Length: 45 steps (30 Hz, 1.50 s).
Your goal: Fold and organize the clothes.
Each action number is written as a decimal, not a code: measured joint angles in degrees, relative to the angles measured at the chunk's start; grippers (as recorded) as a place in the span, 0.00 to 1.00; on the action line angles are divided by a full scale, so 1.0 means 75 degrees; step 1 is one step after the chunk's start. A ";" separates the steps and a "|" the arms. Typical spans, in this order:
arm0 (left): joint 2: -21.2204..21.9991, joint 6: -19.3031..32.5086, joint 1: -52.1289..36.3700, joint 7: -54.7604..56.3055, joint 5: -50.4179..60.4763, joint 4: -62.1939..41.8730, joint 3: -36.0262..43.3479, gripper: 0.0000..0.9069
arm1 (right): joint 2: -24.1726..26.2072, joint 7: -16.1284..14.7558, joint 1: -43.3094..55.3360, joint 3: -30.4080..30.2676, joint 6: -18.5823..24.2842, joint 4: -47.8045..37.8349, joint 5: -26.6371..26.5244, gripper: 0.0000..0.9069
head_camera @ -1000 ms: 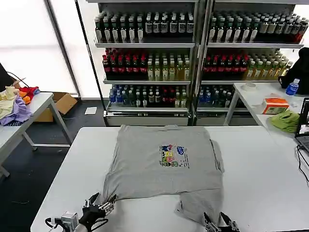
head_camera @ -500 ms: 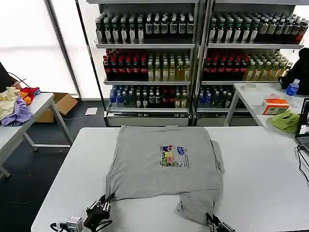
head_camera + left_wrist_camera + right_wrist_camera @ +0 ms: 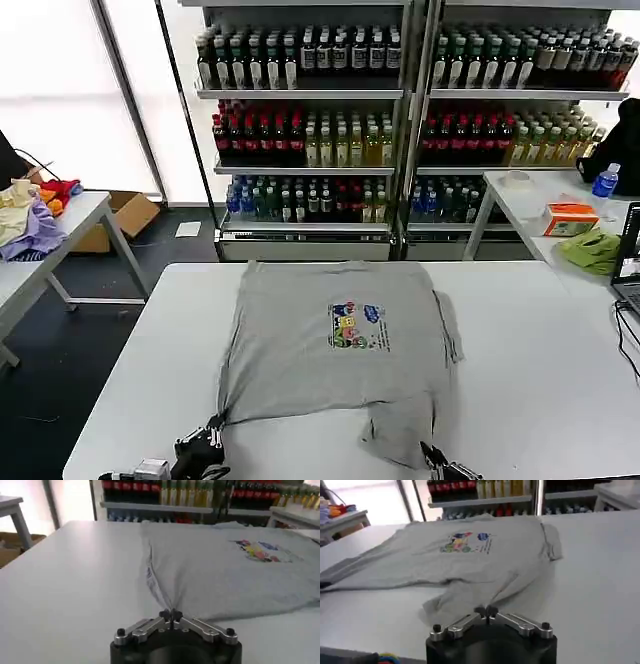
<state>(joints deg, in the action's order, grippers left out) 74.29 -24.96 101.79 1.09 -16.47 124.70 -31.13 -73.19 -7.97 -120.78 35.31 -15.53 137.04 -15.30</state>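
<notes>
The light grey shirt lies spread on the white table, printed side up, with its multicoloured chest print facing the ceiling and its far edge near the table's far side. The near part is pulled into two drawn-out corners, one on each side, each ending at a gripper.

The left gripper sits low at the table's near edge, its fingers pressed together on the shirt's near left corner; in the left wrist view the cloth runs in a taut ridge straight away from the fingertips, with bare tabletop to one side of them and the flat body of the shirt to the other.

The right gripper is likewise at the near edge, its fingers closed, the tips meeting on the edge of the rumpled near right flap of the shirt. Beyond those fingertips the fabric bunches in soft folds, then flattens toward the print.

Behind the table stand shelves holding rows of bottled drinks. A cardboard box sits on the floor beside the side table to the left; what it holds cannot be seen. A small orange box rests on the table to the right
</notes>
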 measured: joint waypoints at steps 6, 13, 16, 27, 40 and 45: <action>-0.0053 -0.0056 0.0506 0.0006 0.0036 0.0422 -0.0180 0.03 | 0.0054 -0.0197 -0.0510 0.0281 0.0435 0.0160 -0.0085 0.00; -0.0233 -0.0081 0.0782 -0.0102 -0.0190 0.0805 -0.0471 0.03 | -0.0027 -0.0120 -0.0327 0.0518 0.0779 0.0174 -0.0574 0.00; -0.0345 -0.0135 0.0683 -0.0156 -0.0369 0.0837 -0.0599 0.03 | -0.0048 0.0032 0.0112 0.0557 0.0843 0.0074 -0.0902 0.00; -0.0950 -0.0508 -0.0693 -0.0299 -0.1851 0.0469 -0.0577 0.03 | 0.0277 0.0766 0.2411 0.0451 0.0502 -0.0543 -0.1526 0.00; -0.1465 -0.0879 -0.2908 -0.0285 -0.3211 -0.0849 -0.0070 0.03 | 0.0744 0.1479 0.4835 -0.0228 0.0041 -0.2096 -0.1430 0.00; -0.1549 -0.0909 -0.3558 -0.0193 -0.3428 -0.1379 0.0063 0.38 | 0.0747 0.1651 0.5607 -0.0630 -0.0134 -0.2774 -0.1285 0.00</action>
<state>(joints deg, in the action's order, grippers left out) 62.67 -31.78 75.10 -0.36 -42.18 114.36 -30.66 -67.59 4.41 -78.73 30.59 -16.53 116.23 -24.94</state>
